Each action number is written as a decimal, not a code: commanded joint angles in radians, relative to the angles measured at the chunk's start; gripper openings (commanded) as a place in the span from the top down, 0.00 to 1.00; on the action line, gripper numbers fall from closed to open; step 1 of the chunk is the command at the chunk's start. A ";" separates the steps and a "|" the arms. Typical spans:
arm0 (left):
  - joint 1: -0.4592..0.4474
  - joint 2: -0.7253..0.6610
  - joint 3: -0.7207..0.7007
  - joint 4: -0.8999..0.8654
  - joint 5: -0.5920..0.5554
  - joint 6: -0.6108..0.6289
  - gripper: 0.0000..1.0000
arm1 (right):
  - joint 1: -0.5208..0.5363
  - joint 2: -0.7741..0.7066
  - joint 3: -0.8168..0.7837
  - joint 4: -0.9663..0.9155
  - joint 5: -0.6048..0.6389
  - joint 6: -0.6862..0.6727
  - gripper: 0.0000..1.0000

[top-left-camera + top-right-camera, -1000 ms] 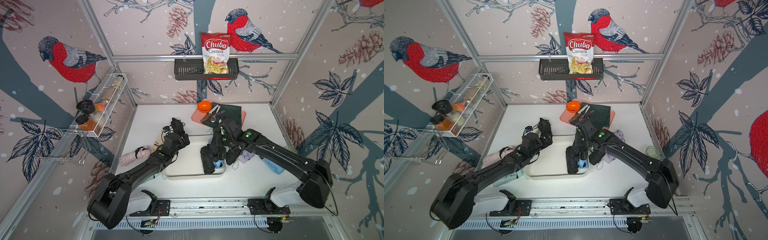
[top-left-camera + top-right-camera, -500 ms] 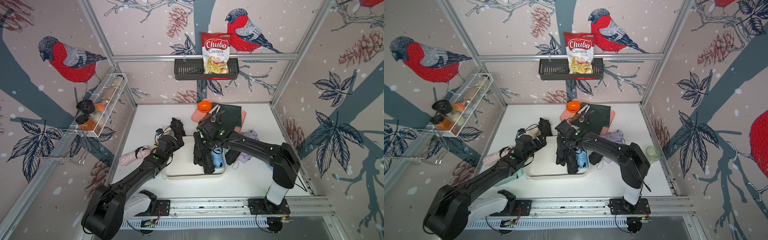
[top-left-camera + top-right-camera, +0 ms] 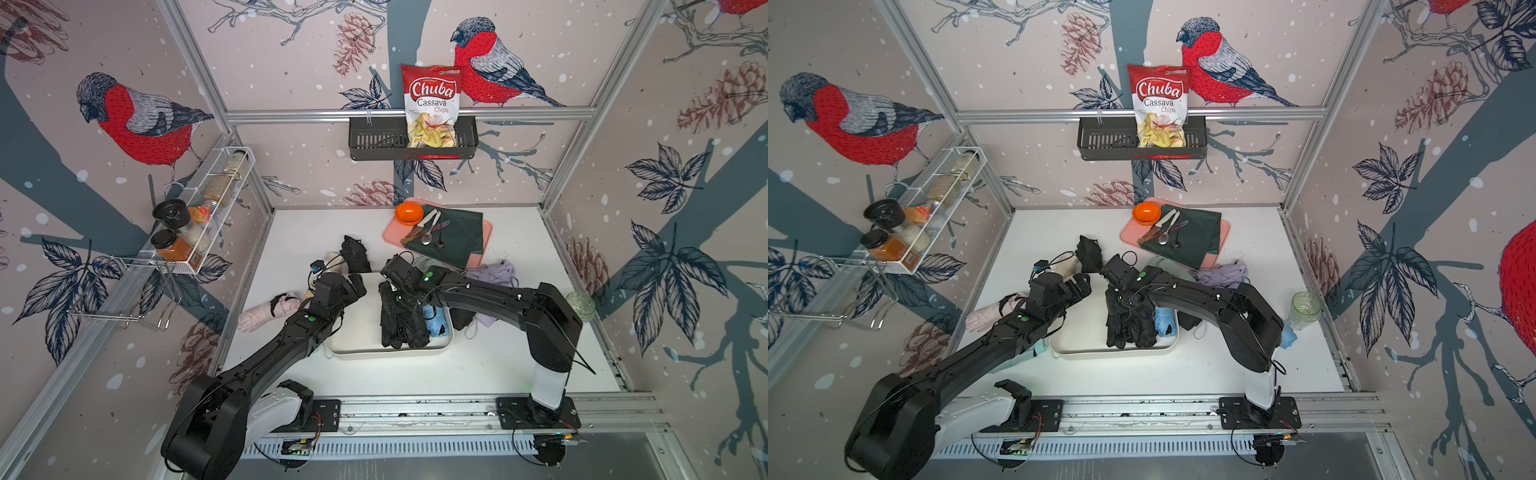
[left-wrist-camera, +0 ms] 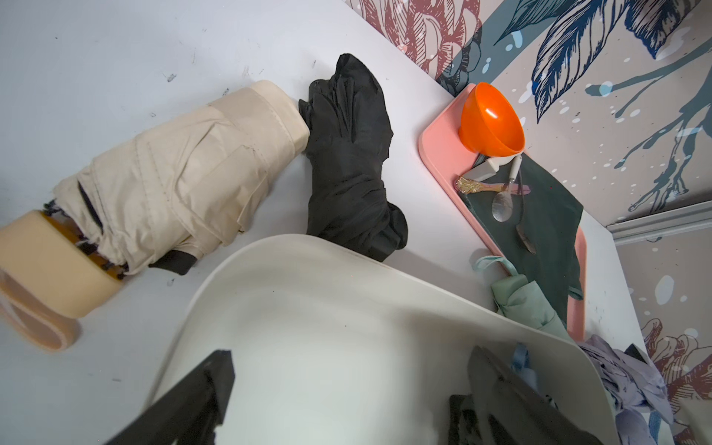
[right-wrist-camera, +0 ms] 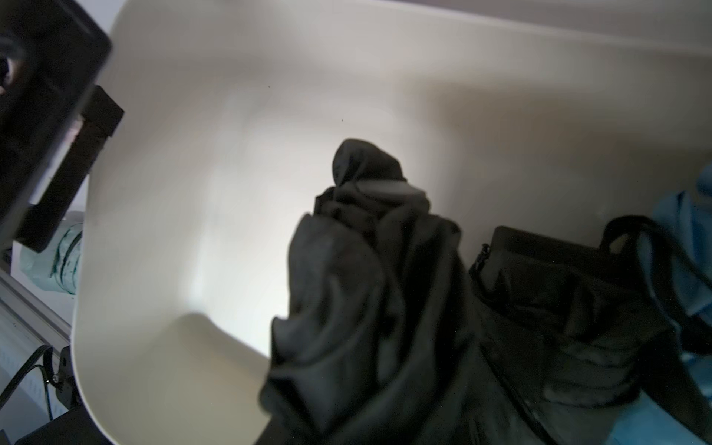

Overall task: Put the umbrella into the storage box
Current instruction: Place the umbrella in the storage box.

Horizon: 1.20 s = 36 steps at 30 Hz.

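White table (image 3: 498,374): my right gripper (image 3: 394,284) pinches black umbrella (image 3: 401,322) at far end, rest lying in storage box (image 3: 386,354) w/ blue umbrella (image 3: 434,322); left gripper (image 3: 356,287) spread wide over box's left side.

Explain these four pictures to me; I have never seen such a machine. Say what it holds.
This is a robot with two arms on a white table, each arm ending in a two-fingered gripper. Both top views look down on the whole scene; the other two pictures come from cameras on the wrists. The right gripper appears closed on a folded black umbrella, which is inside the cream storage box next to a blue umbrella. The left gripper is open and empty above a far corner of the box. Outside the box lie a pink umbrella, a beige umbrella, a second black umbrella and a lilac umbrella. At the back, a pink tray holds an orange bowl, a green cloth and cutlery.
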 commanded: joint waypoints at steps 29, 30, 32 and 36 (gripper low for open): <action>0.004 0.120 0.019 0.057 0.126 0.012 0.02 | -0.017 0.074 -0.077 0.063 0.041 0.072 0.36; 0.004 0.122 0.021 0.057 0.129 0.012 0.02 | -0.019 0.074 -0.076 0.062 0.044 0.070 0.35; 0.004 0.127 0.021 0.056 0.134 0.012 0.02 | -0.019 0.068 -0.077 0.056 0.048 0.070 0.34; 0.004 0.130 0.016 0.062 0.149 0.017 0.03 | -0.017 0.050 -0.082 0.051 0.063 0.068 0.32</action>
